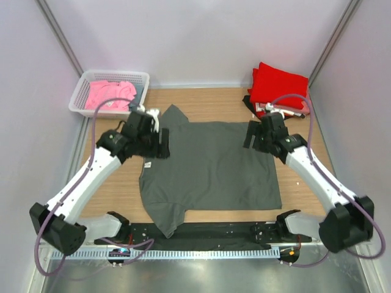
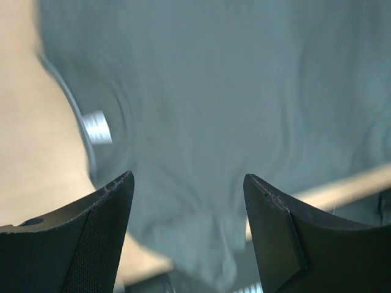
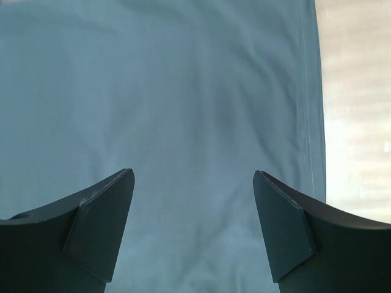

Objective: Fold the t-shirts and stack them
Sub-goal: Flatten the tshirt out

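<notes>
A dark grey t-shirt (image 1: pixel 208 168) lies spread flat in the middle of the wooden table, one sleeve towards the back left and one towards the front. Its small white neck label (image 2: pixel 96 127) shows at the collar on the left side. My left gripper (image 1: pixel 160 143) hovers open over the collar end, nothing between its fingers (image 2: pixel 104 232). Over the shirt's far right corner my right gripper (image 1: pixel 253 135) is also open and empty, with grey cloth (image 3: pixel 183 91) filling its view and the hem (image 3: pixel 305 91) at the right. Folded red t-shirts (image 1: pixel 278 85) are stacked at the back right.
A white latticed basket (image 1: pixel 85 79) at the back left holds a pink t-shirt (image 1: pixel 107 94) and some dark cloth. Bare wood (image 3: pixel 360 122) lies just right of the shirt's hem. Grey walls close in the table on three sides.
</notes>
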Robot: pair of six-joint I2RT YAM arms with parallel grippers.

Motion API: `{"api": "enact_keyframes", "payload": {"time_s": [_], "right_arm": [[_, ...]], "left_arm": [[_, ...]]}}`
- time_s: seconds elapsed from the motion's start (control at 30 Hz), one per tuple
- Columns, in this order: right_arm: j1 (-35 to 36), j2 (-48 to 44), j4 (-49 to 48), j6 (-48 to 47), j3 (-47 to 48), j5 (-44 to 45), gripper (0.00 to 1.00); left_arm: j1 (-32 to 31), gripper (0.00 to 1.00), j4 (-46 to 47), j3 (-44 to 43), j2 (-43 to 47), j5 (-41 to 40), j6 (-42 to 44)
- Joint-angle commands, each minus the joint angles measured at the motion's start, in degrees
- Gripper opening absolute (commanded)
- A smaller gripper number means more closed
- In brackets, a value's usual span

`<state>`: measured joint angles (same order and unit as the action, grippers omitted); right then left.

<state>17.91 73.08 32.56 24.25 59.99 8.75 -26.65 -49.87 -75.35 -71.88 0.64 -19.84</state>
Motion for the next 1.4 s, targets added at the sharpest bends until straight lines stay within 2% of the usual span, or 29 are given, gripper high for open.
{"api": "enact_keyframes", "payload": {"time_s": [0.0, 0.1, 0.2, 0.3, 0.4, 0.57, 0.73, 0.8, 0.83, 0.87, 0.9, 0.93, 1.03, 1.1, 1.27, 1.37], "right_arm": [[0.3, -14.0, 0.6, 4.8, -6.5, -0.3, 0.85], [0.4, -19.2, 2.4, 7.0, -10.0, -0.8, 0.86], [0.5, -23.9, 4.8, 9.6, -11.6, -1.1, 0.85], [0.5, -26.2, 9.7, 13.3, -12.3, 5.2, 0.86], [0.5, -27.2, 12.5, 15.1, -14.0, 9.7, 0.87], [0.5, -25.7, 12.4, 16.2, -13.8, 7.8, 0.87], [0.5, -23.7, 12.1, 16.1, -13.6, 7.8, 0.87], [0.5, -23.2, 11.9, 16.3, -13.6, 7.8, 0.87], [0.5, -22.9, 11.6, 16.4, -13.6, 7.5, 0.87], [0.5, -22.8, 11.4, 16.4, -13.8, 7.3, 0.87], [0.5, -22.5, 11.2, 16.4, -13.9, 7.2, 0.87], [0.5, -22.2, 11.3, 16.4, -13.9, 7.2, 0.87], [0.5, -22.5, 13.0, 16.0, -13.2, 7.3, 0.87], [0.5, -23.4, 14.0, 15.6, -12.8, 8.3, 0.87], [0.5, -25.4, 15.5, 15.5, -12.0, 8.7, 0.88], [0.5, -25.1, 15.5, 15.8, -12.2, 7.9, 0.88]], "left_arm": [[-5.0, 0.72, -9.1, 7.5, 10.3, -2.6, -11.2], [-9.2, 0.71, -14.5, 15.1, 19.3, -1.0, -18.1], [-12.2, 0.67, -18.2, 22.6, 27.7, 5.0, -22.9], [-13.9, 0.63, -19.3, 29.1, 35.9, 8.7, -29.1], [-14.0, 0.61, -19.5, 34.5, 40.4, 12.3, -32.5], [-14.0, 0.61, -19.3, 39.0, 43.8, 13.3, -33.3], [-16.1, 0.66, -18.4, 37.4, 39.0, 6.3, -34.3], [-21.7, 0.80, -19.2, 36.1, 33.6, -2.8, -38.0], [-28.1, 0.80, -18.9, 34.9, 31.0, -5.5, -39.9], [-31.9, 0.84, -18.4, 34.3, 25.8, -12.2, -42.0], [-35.7, 0.85, -16.9, 33.2, 22.0, -14.7, -45.8], [-42.4, 0.86, -16.1, 32.0, 18.7, -16.7, -47.4], [-52.8, 0.77, -16.7, 25.5, 6.4, -22.3, -53.2], [-55.5, 0.69, -17.5, 22.5, 1.5, -23.2, -55.3], [-61.1, 0.55, -15.4, 24.4, 0.6, -20.5, -61.7], [-63.6, 0.53, -11.6, 27.7, 1.3, -17.6, -64.4]]}}
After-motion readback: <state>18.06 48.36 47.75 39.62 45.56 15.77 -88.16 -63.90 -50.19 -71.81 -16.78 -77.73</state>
